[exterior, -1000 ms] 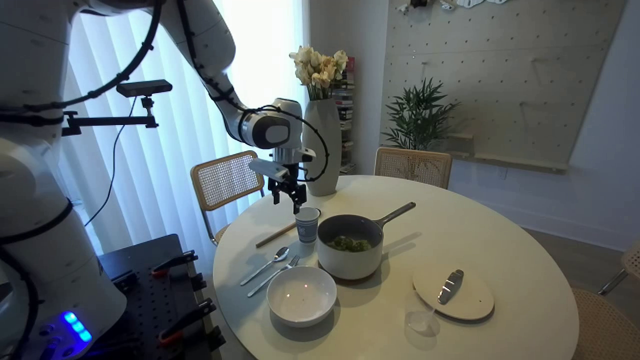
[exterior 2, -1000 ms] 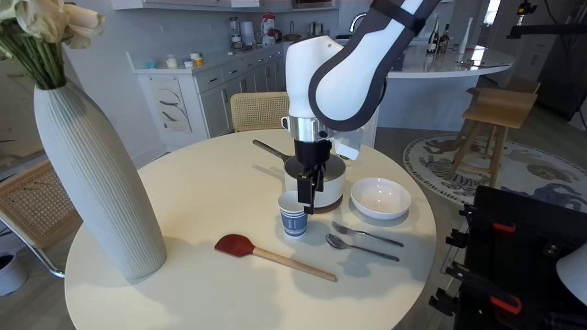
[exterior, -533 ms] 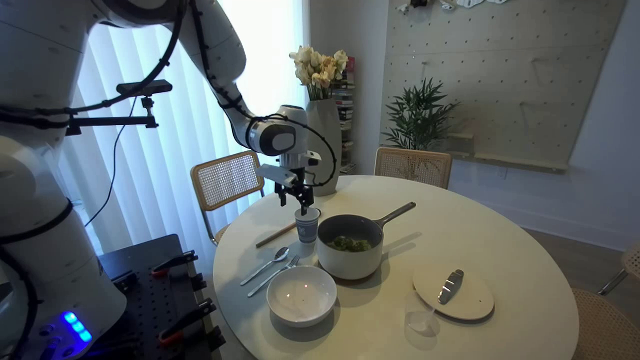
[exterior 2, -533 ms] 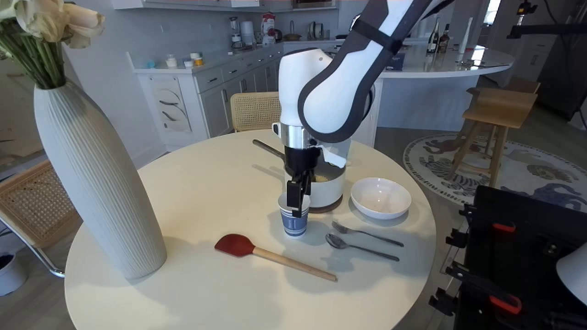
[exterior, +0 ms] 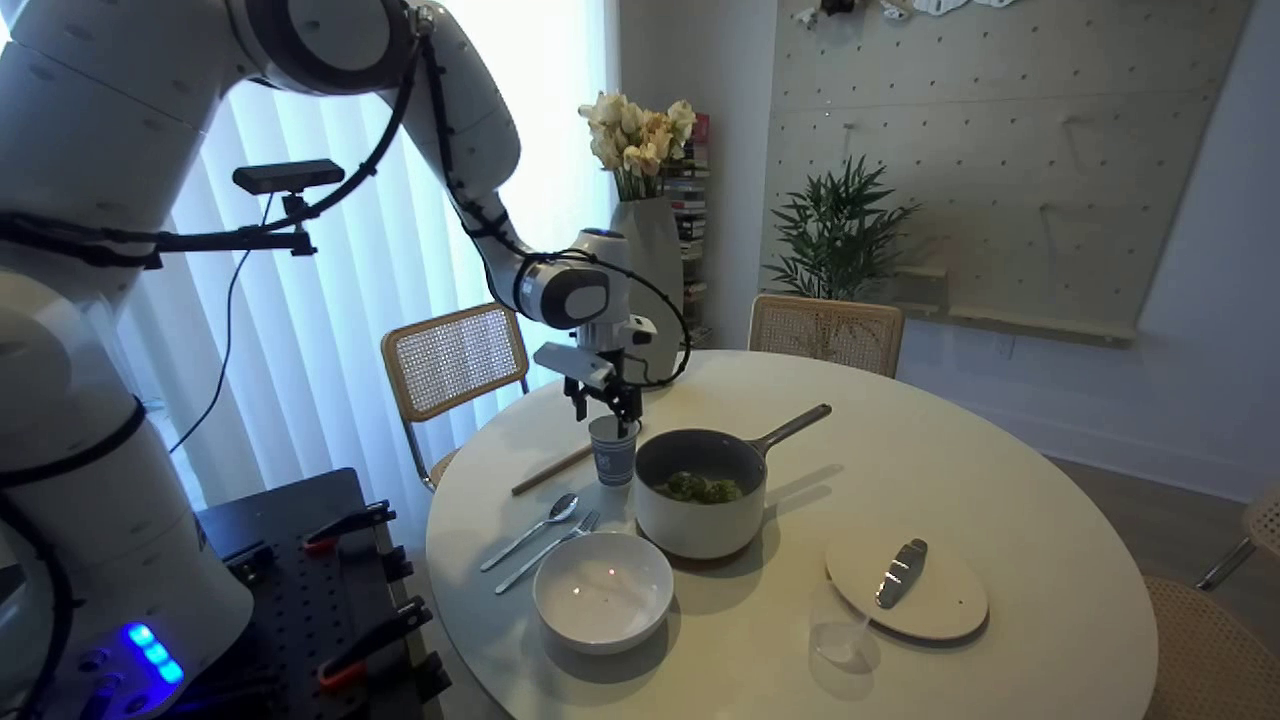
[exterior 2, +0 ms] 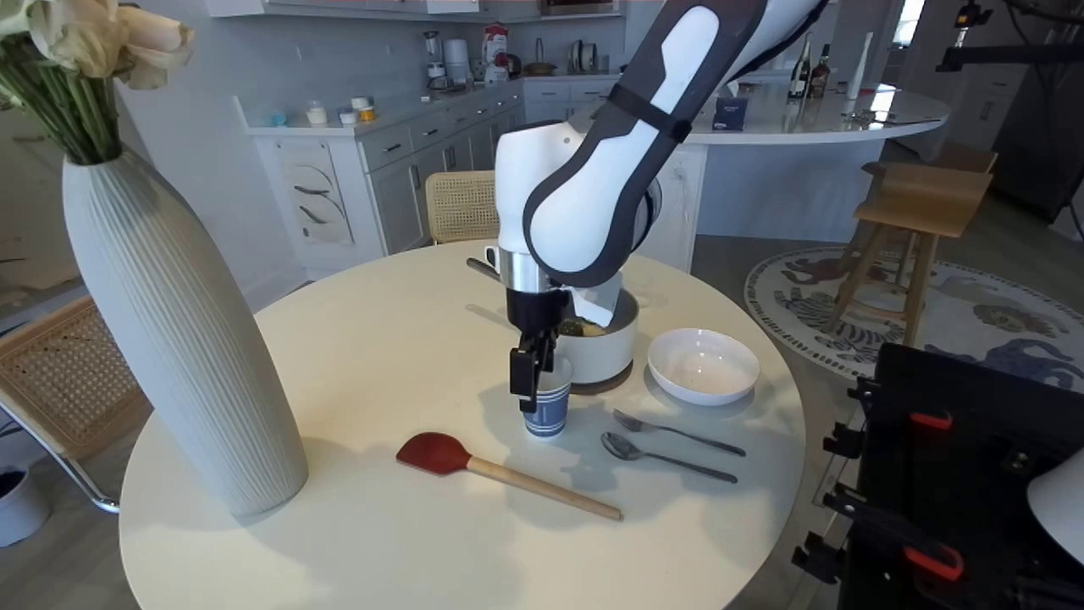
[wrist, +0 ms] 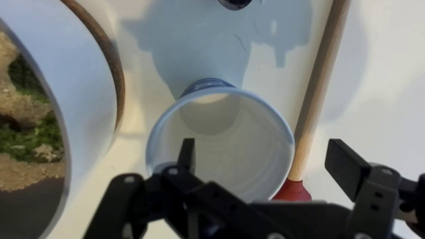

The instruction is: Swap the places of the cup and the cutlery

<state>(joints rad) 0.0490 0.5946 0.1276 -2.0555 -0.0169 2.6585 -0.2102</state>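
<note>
The cup (exterior: 613, 457) and cutlery (exterior: 548, 551) are near the pot (exterior: 700, 517) — so the gripper (wrist: 262, 152), spread wide, should go straight down and softly pinch the cup's side away from the pot.

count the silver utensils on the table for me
3: a spoon, a fork lying between it and the white bowl, and what looks like a knife on the round board. Others could be hidden behind the pot.
</note>
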